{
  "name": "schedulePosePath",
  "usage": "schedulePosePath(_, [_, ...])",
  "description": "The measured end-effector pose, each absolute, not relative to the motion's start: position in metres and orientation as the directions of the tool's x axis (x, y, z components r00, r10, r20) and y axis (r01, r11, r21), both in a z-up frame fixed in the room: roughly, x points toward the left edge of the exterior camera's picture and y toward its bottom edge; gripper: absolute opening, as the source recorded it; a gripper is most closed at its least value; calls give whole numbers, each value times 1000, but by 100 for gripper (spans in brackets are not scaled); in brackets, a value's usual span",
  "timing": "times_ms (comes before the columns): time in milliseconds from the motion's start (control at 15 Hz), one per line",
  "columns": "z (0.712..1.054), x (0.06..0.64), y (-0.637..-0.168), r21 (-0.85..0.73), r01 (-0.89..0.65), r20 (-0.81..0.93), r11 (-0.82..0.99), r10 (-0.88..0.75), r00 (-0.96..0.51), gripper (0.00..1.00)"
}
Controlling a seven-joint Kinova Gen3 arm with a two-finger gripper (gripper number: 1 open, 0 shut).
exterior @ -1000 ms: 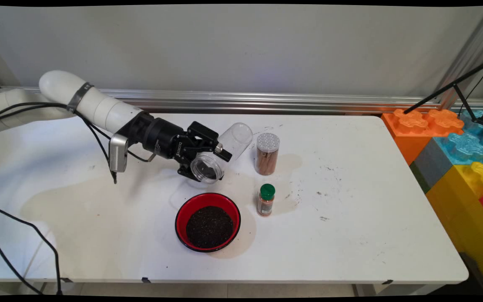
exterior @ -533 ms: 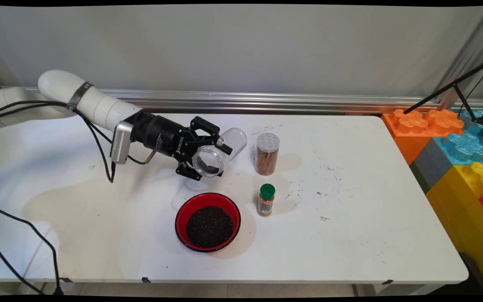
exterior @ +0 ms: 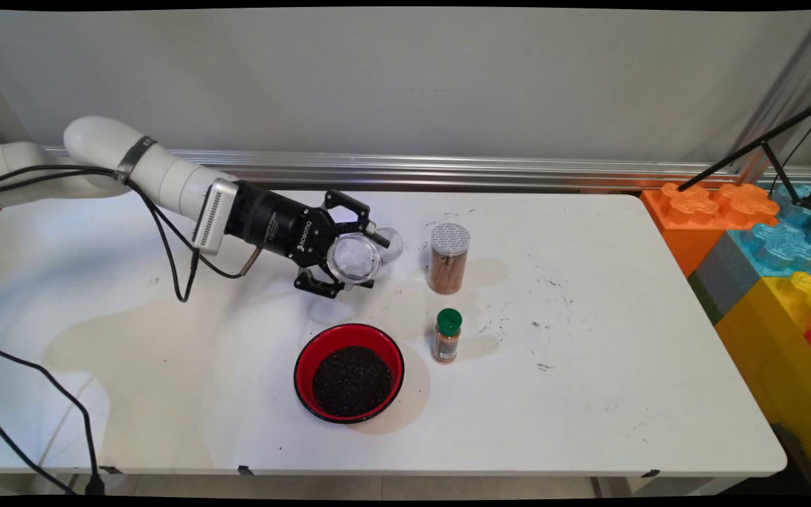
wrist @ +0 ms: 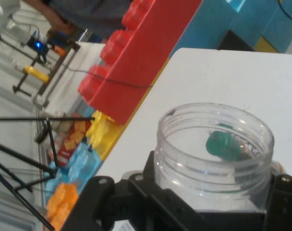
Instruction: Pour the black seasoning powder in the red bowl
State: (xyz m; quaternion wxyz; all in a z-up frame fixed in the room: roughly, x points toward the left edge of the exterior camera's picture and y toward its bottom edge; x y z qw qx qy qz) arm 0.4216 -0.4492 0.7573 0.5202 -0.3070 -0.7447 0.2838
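Observation:
My gripper (exterior: pixel 353 257) is shut on a clear, empty plastic jar (exterior: pixel 357 257), held at a tilt above the table (exterior: pixel 588 394) with its open mouth facing the camera. In the hand view the jar (wrist: pixel 213 154) sits between the black fingers (wrist: pixel 136 190), its mouth wide and nothing inside. A red bowl (exterior: pixel 349 372) of dark grounds lies on the table below and in front of the jar. To the right stand a tall jar of brown spice with a grey lid (exterior: pixel 448 258) and a small green-capped spice bottle (exterior: pixel 446 335).
Large toy blocks (exterior: pixel 764 239) in orange, blue and yellow are stacked past the table's right edge, with a black stand (exterior: pixel 764 144) over them. Dark crumbs (exterior: pixel 543 324) are scattered on the table's right half. Black cables (exterior: pixel 46 394) hang at the left.
The wrist has rotated and the hand has moved slightly up and back. The jar has swung round from a tilt over the bowl toward upright, mouth up toward the camera.

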Motion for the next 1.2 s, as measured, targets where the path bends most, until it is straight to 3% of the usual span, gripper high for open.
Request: schedulePosePath(1200, [765, 427, -478, -380, -161, 890, 911, 312, -333, 0])
